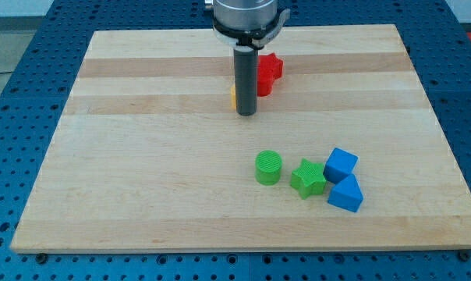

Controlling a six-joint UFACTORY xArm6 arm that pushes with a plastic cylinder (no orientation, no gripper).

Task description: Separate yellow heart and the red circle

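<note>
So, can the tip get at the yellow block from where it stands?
Probably yes: my tip stands right beside the yellow block, mostly hidden behind the rod, with the red block just behind. Contact unclear.

Single camera, no second view, so no overlap to report. It sits above and in front of the pale wooden board [142, 172], looking down at an angle toward the view's top. The board's far edge reads narrower than its near edge. Medium range: the whole board fits, with blue perforated table [17, 125] showing on all sides. The arm's grey metal housing [246, 19] is cropped by the view's top edge.
</note>
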